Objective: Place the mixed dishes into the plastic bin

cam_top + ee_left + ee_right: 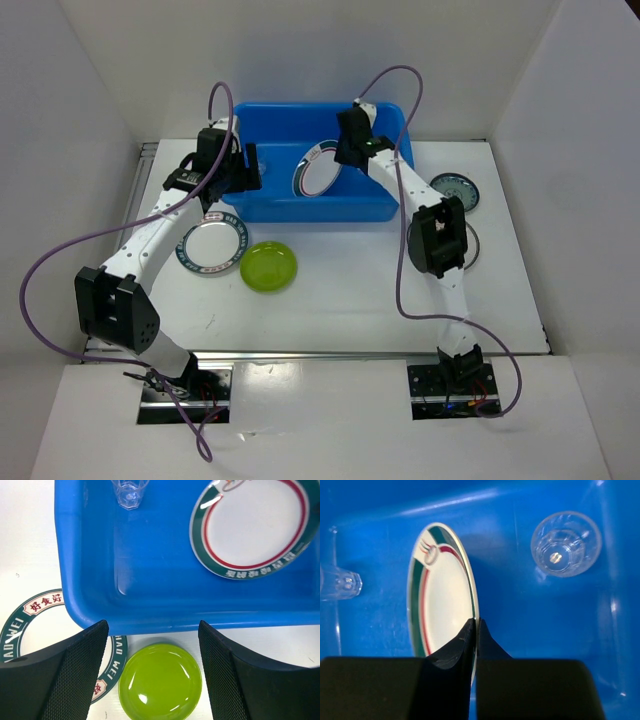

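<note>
- Right wrist view: right gripper [475, 624] pinched shut on the rim of the teal-rimmed plate [445, 595], held on edge inside the plastic bin [530, 630].
- Risk: thin edge grip, so the plate may slip. On release it could tip onto the clear cup [565, 542] nearby.
- Empty left gripper [152, 627] spread wide over the bin's near wall. The lime-green plate [160, 682] is just below it on the table [30, 540], outside the bin.

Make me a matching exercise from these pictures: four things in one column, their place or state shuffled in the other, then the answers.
1 lime-green plate
2 clear cup
3 right claw
4 left claw

A open, holding nothing
B inside the blue bin
C on the table, outside the bin
D shut on the white plate's rim

Pairs: 1-C, 2-B, 3-D, 4-A
</note>
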{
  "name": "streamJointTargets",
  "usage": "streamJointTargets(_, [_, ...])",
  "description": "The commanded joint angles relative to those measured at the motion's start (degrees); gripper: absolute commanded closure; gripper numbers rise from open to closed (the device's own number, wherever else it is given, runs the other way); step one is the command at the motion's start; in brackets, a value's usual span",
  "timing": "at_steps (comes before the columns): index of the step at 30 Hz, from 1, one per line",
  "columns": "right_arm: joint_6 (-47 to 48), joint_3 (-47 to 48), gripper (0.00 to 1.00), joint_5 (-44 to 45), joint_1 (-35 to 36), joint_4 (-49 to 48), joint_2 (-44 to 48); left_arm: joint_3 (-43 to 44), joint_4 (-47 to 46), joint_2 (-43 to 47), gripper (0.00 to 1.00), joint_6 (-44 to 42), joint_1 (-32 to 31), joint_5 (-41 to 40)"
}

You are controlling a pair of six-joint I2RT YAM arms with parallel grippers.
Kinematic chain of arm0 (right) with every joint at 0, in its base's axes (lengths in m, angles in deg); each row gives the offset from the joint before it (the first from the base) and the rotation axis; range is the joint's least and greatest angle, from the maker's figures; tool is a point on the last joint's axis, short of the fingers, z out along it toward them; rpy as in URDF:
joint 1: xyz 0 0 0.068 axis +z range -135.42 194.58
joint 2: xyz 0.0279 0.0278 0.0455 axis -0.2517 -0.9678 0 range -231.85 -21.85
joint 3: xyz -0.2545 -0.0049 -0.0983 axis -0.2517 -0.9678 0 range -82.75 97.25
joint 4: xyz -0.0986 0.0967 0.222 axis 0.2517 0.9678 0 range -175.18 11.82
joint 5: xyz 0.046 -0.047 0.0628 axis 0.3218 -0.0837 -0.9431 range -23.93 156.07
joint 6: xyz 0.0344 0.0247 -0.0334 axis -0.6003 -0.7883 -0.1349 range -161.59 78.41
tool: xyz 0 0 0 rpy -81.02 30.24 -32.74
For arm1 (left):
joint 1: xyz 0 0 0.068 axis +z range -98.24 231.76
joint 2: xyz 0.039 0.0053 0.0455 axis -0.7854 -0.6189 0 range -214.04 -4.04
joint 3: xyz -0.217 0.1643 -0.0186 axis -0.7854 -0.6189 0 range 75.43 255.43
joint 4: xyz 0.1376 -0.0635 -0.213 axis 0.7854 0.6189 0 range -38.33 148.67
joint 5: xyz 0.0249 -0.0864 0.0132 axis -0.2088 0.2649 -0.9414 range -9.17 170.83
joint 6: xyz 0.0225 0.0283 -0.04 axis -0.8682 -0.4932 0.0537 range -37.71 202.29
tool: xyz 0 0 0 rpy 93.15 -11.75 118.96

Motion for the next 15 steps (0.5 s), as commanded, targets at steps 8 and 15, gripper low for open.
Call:
streamJointTargets(8, [-0.6,9.8,1.0,-1.2,-0.1,2.3,-8.7,0.1,-1.6,1.3,0.19,-1.5,0.1,-0.8])
streamJointTargets(15, [-1.7,10.5,1.0,-1.2,-0.1,4.0,-13.4,0.1,-1.6,1.3,0.19,-2.1,0.1,-0.8])
